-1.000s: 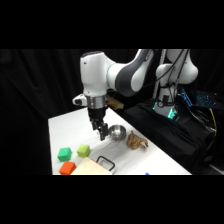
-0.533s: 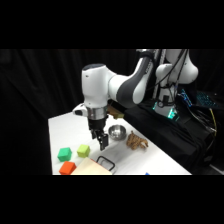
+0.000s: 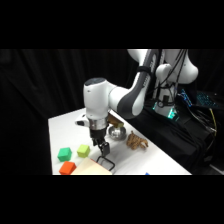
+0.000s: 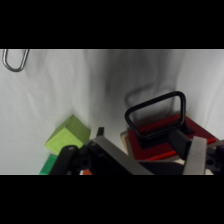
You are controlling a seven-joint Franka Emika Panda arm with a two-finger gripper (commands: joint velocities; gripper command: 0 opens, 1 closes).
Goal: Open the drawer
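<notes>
Drawer [image 3: 92, 169] sits at the near edge of the white bench [image 3: 65, 127], tan top partly cut off by the frame bottom, its black loop handle [image 3: 105, 163] sticking out to the right. In wrist view the handle [image 4: 155, 114] stands up above the red front edge [image 4: 162, 131] of the drawer [image 4: 165, 150]. Gripper [image 3: 102, 148] hangs just above the handle, arm coming over from upper right. Fingers [image 4: 196, 155] spread apart, released, nothing between them; handle lies ahead of them, no contact visible. Left of the drawer: orange block [image 3: 67, 168] at the near edge, dark green block [image 3: 64, 154] beyond it, lime green block [image 3: 83, 150] just right of that, close to the gripper. Wrist view shows the lime block [image 4: 67, 134] near the drawer's front corner, apart from it. Farther back on the bench: small metal bowl [image 3: 117, 132], and a brown crumpled thing [image 3: 136, 141] to its right. Metal loop [image 4: 15, 59] lies at far left of the wrist view.
</notes>
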